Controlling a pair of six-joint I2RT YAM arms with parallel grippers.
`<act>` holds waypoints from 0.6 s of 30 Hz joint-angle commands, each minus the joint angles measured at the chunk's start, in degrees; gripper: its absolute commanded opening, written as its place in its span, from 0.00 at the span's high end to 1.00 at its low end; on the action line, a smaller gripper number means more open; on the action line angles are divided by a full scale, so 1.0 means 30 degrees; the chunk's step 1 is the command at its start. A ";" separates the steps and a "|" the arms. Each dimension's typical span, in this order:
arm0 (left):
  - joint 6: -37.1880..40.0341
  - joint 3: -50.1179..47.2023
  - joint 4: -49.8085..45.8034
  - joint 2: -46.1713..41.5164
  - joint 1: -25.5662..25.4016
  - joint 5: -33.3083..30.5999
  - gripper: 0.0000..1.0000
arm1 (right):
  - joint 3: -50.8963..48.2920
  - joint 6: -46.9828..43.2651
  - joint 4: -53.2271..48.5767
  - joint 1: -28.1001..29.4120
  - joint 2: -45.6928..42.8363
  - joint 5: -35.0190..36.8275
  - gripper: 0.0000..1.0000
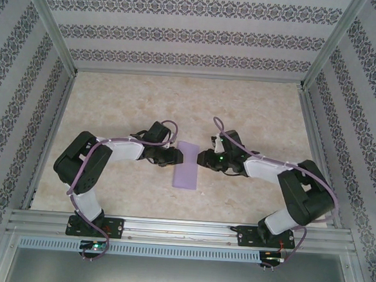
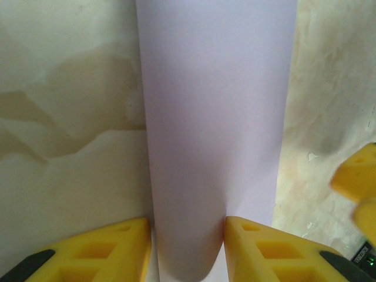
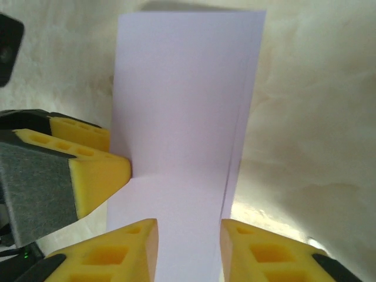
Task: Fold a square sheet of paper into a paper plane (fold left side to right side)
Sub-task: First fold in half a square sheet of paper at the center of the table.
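The paper (image 1: pixel 187 165) is lying folded in half on the bench (image 1: pixel 113 103), between the pincers. The left pincer (image 2: pixel 187 228) and the right pincer (image 3: pixel 188 228) are being held narrowly open over it, with nothing gripped. The loose layers could be shifted by a dragging finger, which would spoil the crease. The pincers are crowding each other and could be knocked together.

We've got a beige marbled worktop (image 1: pixel 113 103) with darker stain-like patches up close in the left wrist view. Walls (image 1: pixel 183 24) around it have white wallpaper with dark floral stripes. Aluminium posts (image 1: pixel 51 25) stand in the corners, and grooved aluminium rails (image 1: pixel 182 229) run along the near edge.
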 commanded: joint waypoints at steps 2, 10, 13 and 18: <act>0.0426 0.0316 -0.0383 0.1525 -0.0933 -0.0766 0.61 | -0.0672 -0.0759 -0.1704 -0.0651 -0.1669 0.1705 0.63; 0.1029 0.0986 -0.1773 0.1908 -0.1241 -0.1683 0.60 | -0.1678 -0.0936 -0.2457 -0.1773 -0.3940 0.2189 0.60; 0.1156 0.1169 -0.2032 0.2049 -0.1290 -0.1912 0.60 | -0.1751 -0.1024 -0.2674 -0.1864 -0.4179 0.2181 0.59; 0.1090 0.1344 -0.2055 0.2298 -0.1398 -0.1980 0.60 | -0.1806 -0.1052 -0.2641 -0.1864 -0.4187 0.2017 0.59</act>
